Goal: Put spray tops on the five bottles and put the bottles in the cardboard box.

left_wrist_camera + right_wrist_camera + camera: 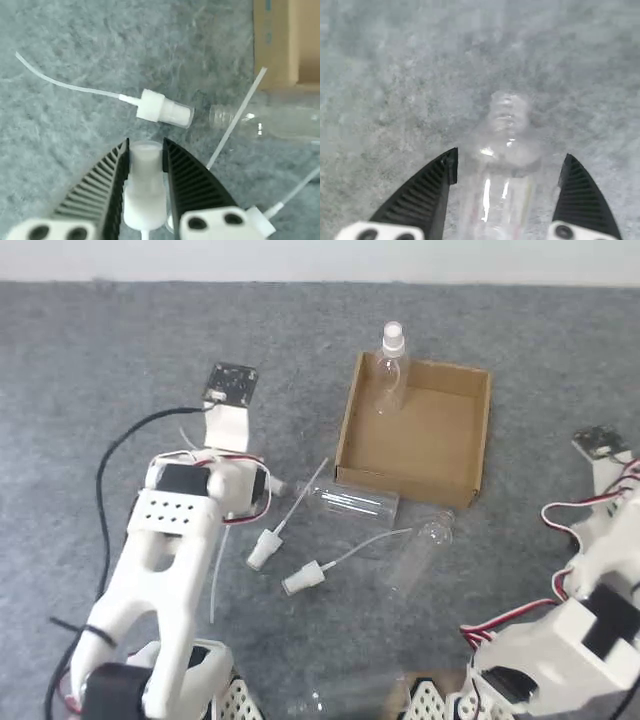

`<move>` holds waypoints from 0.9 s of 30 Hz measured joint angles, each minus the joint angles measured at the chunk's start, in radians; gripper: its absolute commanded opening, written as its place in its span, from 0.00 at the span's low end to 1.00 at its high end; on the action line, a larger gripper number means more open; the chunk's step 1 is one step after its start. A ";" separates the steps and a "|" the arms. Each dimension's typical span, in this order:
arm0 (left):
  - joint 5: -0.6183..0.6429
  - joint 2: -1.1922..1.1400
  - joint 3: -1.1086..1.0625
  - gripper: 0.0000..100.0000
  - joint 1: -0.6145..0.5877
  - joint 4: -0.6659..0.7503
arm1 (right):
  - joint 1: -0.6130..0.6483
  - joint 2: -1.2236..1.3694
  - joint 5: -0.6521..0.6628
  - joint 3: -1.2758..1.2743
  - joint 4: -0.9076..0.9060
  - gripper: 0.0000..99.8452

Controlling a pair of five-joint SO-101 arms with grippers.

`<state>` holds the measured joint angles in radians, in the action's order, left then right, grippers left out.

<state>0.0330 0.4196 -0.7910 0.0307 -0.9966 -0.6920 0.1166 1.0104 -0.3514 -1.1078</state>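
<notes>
My left gripper (145, 145) is shut on a white spray top (145, 175) just above the grey carpet. Another spray top (164, 108) with a long tube lies just ahead of it, beside the neck of a clear bottle (222, 116) lying on its side. My right gripper (510, 156) stands open around a clear bottle (507, 115) that lies between its fingers. In the high view, one bottle with a spray top (392, 365) stands in the cardboard box (410, 483). Two bare bottles (355, 505) (420, 545) lie in front of the box.
Two loose spray tops (265, 548) (303, 578) with thin tubes lie on the carpet between the arms. The left arm (170, 550) stretches up the left side and the right arm (570, 640) sits at the lower right. Open carpet lies at the far left.
</notes>
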 measured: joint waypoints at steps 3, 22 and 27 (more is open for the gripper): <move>0.000 -0.002 -0.020 0.01 -0.005 0.003 | 0.005 0.000 -0.026 0.035 0.000 0.26; 0.000 -0.002 -0.025 0.01 -0.012 0.006 | -0.029 0.124 -0.009 0.104 -0.048 0.14; 0.000 -0.002 -0.025 0.01 -0.014 0.006 | -0.026 0.124 -0.008 0.107 -0.041 0.01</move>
<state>0.0330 0.4181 -0.8155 0.0169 -0.9904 -0.7181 0.2409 1.0027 -0.2440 -1.1492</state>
